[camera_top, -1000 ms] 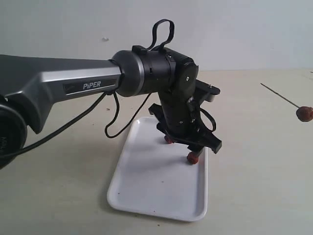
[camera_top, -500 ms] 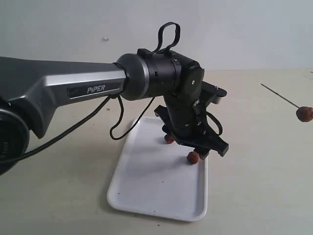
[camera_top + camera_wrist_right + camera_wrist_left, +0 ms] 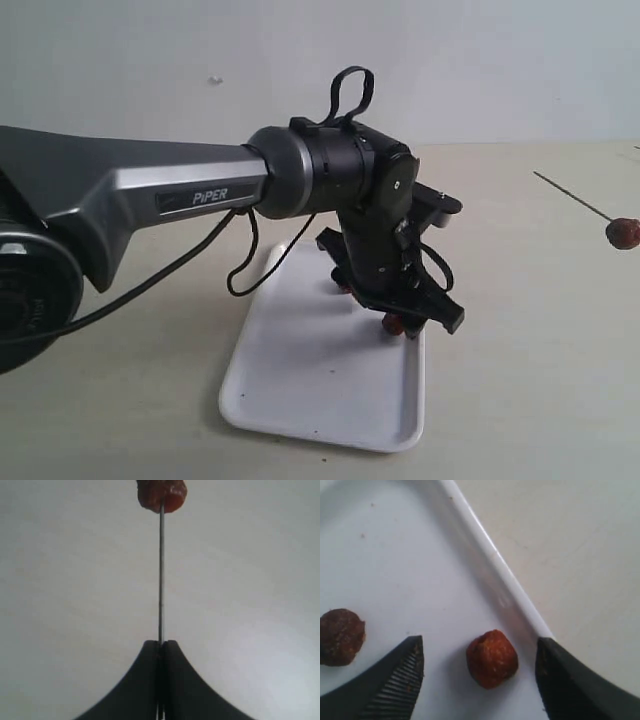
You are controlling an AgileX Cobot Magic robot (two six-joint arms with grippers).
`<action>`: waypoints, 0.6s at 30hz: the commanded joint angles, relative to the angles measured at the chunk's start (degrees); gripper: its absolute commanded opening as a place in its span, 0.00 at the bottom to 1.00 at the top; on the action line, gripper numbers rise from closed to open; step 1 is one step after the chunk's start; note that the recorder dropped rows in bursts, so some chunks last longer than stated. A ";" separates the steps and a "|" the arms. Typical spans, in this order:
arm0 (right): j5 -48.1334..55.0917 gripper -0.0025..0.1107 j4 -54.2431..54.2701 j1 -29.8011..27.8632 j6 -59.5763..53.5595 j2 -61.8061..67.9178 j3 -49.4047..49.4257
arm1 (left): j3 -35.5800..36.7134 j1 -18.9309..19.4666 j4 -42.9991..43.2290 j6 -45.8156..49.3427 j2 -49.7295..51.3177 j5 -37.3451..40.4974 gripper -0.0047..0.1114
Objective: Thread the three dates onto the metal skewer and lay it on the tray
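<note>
On the white tray my left gripper stands low and open, near the right rim. One reddish-brown date lies on the tray floor between the open fingers, touching neither, close to the tray's rim. A second, darker date lies outside one finger. My right gripper is shut on the thin metal skewer, which has a third date speared on it. In the exterior view the skewer and its date hang at the far right; the right gripper itself is out of frame there.
The left arm's grey forearm and black cable span the left half of the exterior view above the beige table. A pale wall stands behind.
My left gripper has come down and shifted slightly right on the tray, so the date by the rim now sits between its fingers. The skewer and its date have not moved.
</note>
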 commanded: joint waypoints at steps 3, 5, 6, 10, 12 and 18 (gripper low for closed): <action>-0.11 0.02 -0.40 -0.42 0.32 -0.08 0.13 | -0.31 -0.28 -0.08 -0.52 0.66 0.06 0.58; -0.11 0.02 -0.40 -0.42 0.32 -0.08 0.13 | -0.31 -0.28 -0.08 -0.52 0.66 0.06 0.58; -0.11 0.02 -0.40 -0.42 0.32 -0.08 0.13 | -0.31 -0.28 0.08 -0.52 0.64 0.06 0.58; -0.22 0.02 -0.40 -0.42 0.30 -0.08 0.13 | -0.31 -0.28 0.28 -0.52 0.64 0.06 0.58; -0.22 0.02 -0.40 -0.42 0.30 -0.08 0.13 | -0.31 -0.28 0.28 -0.52 0.64 0.06 0.57; -0.22 0.02 -0.27 -0.42 0.30 -0.08 0.13 | -0.31 -0.28 0.28 -0.52 0.64 0.06 0.47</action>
